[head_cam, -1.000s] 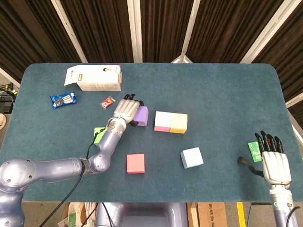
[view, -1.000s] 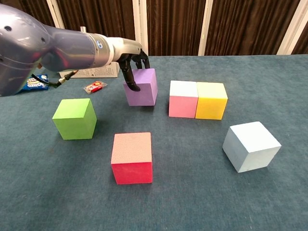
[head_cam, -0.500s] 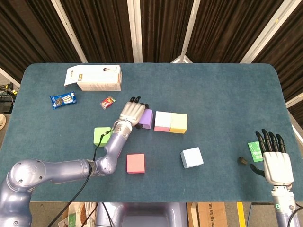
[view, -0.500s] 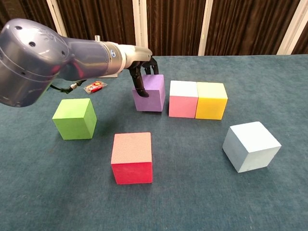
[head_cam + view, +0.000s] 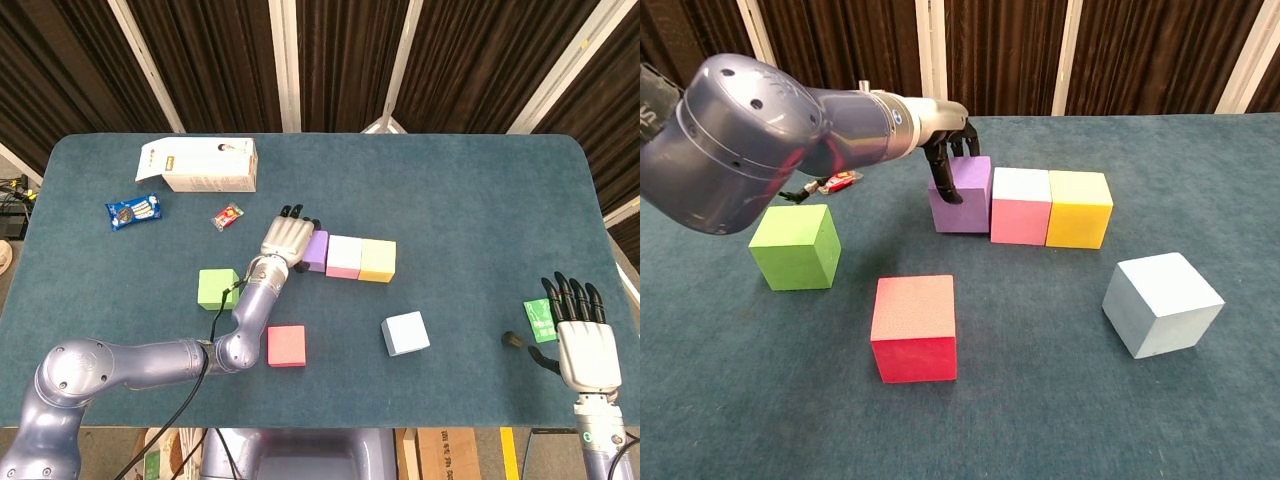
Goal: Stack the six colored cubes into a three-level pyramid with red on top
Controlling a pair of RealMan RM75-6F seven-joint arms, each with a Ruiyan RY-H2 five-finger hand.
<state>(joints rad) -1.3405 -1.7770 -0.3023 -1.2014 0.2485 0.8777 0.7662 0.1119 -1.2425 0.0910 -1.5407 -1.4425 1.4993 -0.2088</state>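
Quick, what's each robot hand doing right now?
Left hand: holding the purple cube, right beside the pink cube.
Right hand: open, holding nothing, fingers spread.

Three cubes [image 5: 1023, 205] touch in a row — three others [image 5: 915, 327] apart, nearer.

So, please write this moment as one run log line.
left hand: holds purple cube beside pink cube | right hand: open, idle | stacked: none

Bright, even overhead light; soft shadows, sharp focus.
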